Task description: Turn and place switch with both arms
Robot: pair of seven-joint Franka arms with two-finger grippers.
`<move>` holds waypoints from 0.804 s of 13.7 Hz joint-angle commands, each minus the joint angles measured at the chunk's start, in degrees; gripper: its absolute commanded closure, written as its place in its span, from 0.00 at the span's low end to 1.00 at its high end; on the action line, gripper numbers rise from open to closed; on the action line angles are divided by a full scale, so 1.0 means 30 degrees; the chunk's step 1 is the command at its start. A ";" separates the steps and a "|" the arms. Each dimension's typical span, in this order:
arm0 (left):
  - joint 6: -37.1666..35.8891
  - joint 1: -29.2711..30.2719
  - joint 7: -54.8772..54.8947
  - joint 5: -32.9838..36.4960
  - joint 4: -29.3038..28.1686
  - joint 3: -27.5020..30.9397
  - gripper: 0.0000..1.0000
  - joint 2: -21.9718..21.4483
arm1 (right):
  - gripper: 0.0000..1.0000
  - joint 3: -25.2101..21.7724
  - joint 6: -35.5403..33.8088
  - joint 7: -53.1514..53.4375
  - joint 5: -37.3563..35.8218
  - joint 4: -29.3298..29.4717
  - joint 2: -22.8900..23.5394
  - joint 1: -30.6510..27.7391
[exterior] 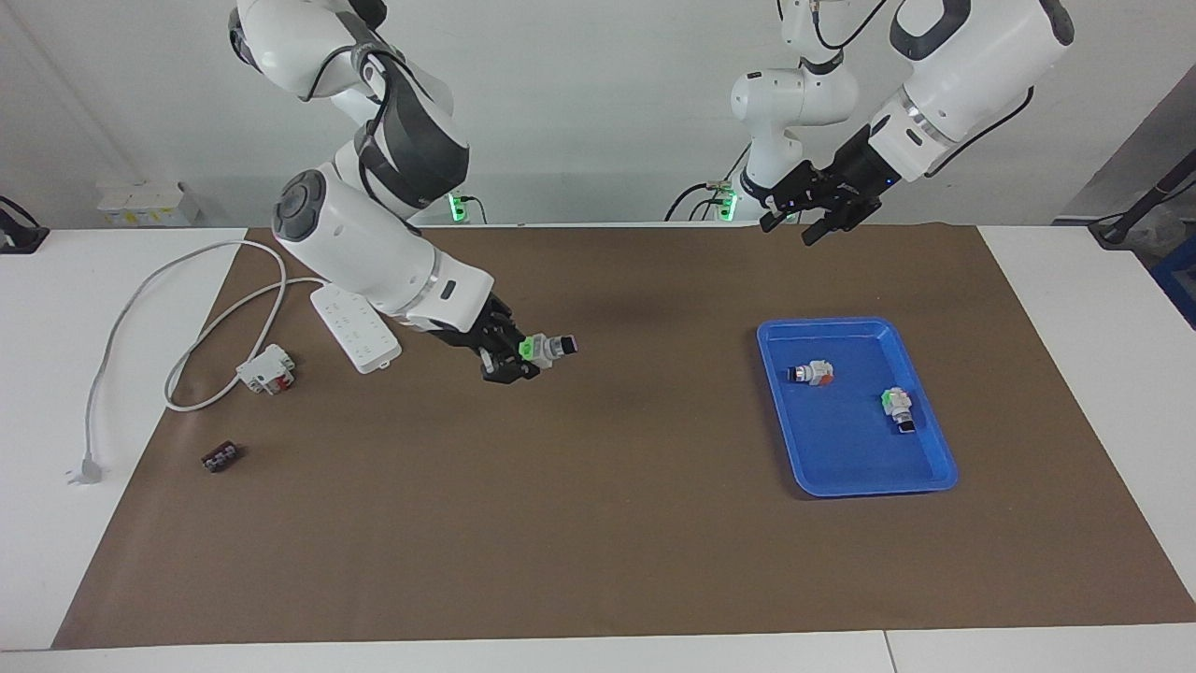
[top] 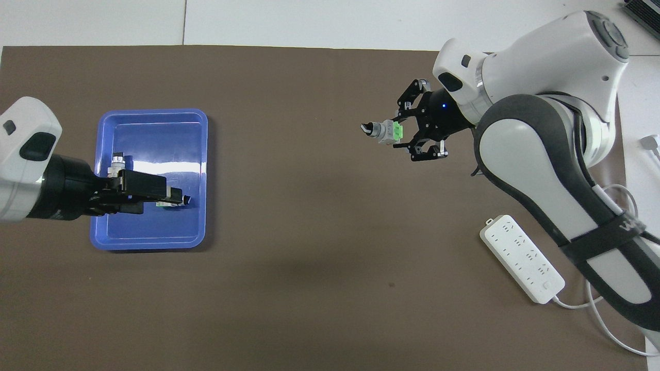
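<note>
1. a white table (exterior: 56,374) carries a wide brown mat (exterior: 598,523) under a pale wall. all my clock readings use the facing view, with the mat's centre as the dial.
2. the right gripper (exterior: 523,355) hangs above the mat at about 11 o'clock. it is clamped on the green base of the switch (exterior: 547,348).
3. the switch is off the surface and lies roughly level. its black knob points toward the left arm's end of the table, and its silver middle shows clear of the fingers.
4. the overhead view shows the same grip, with the right gripper (top: 399,131) on the switch (top: 384,131) over bare mat.
5. the left gripper (exterior: 790,229) is raised at about 1 o'clock, over the mat. its fingers stand apart and i see nothing between them.
6. from overhead, the left gripper (top: 154,189) covers part of the blue tray (top: 149,242) without touching it.
7. the blue tray (exterior: 841,439) lies at 3 o'clock. inside it are a second green switch (exterior: 898,407) and an orange-red switch (exterior: 813,373), apart from each other.
8. a white power strip (exterior: 355,327) lies at 10 o'clock, with a white-and-red breaker (exterior: 266,367) just beside it.
9. a small black part (exterior: 220,457) sits at 9 o'clock, near the mat's edge.
</note>
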 commanded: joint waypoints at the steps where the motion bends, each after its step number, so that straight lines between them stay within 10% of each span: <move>1: 0.1492 -0.0687 -0.1169 -0.1029 -0.1112 0.0119 0.12 -0.0605 | 1.00 0.0075 -0.0189 0.1170 0.1829 -0.1297 -0.2908 -0.0018; 11: 0.5561 -0.3026 -0.7604 -0.6013 -0.1171 0.0119 0.47 -0.0048 | 1.00 0.0105 0.1357 0.0527 0.4588 -0.4251 -0.4842 0.0073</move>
